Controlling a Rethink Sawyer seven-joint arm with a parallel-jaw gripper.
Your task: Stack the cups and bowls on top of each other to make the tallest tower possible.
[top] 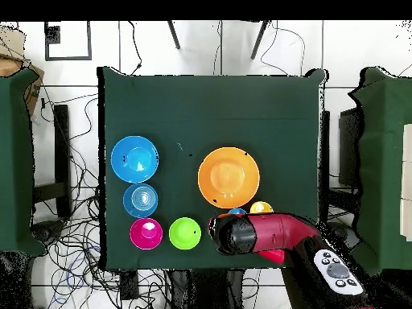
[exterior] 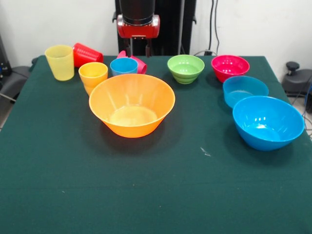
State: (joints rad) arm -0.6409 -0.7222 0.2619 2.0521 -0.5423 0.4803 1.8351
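The hand (exterior: pixel 138 50) hangs at the far edge of the bench (exterior: pixel 156 195), just above the pink cup (exterior: pixel 138 63) and the light blue cup (exterior: pixel 123 66); only thin dark tips show under the red wrist, and I cannot tell whether they are spread or closed, nor that they grip anything. In the overhead view the arm covers this corner.

Nearest to it, the pink cup lies on its side behind the upright light blue cup. Beside those stands the orange cup (exterior: pixel 92 75), then the red cup (exterior: pixel 87 54) tipped over, and the yellow cup (exterior: pixel 60 62) upright at the end. In front of the cups sits the large orange bowl (exterior: pixel 131 104), upright and empty. Further off are the green bowl (exterior: pixel 185 68), the magenta bowl (exterior: pixel 229 67), the small blue bowl (exterior: pixel 244 90) and the large blue bowl (exterior: pixel 267 122), each resting separately on the cloth.

By my judgement the tower is not begun: nothing rests on anything else, so every stacking step is left, probably starting from a large bowl as base.
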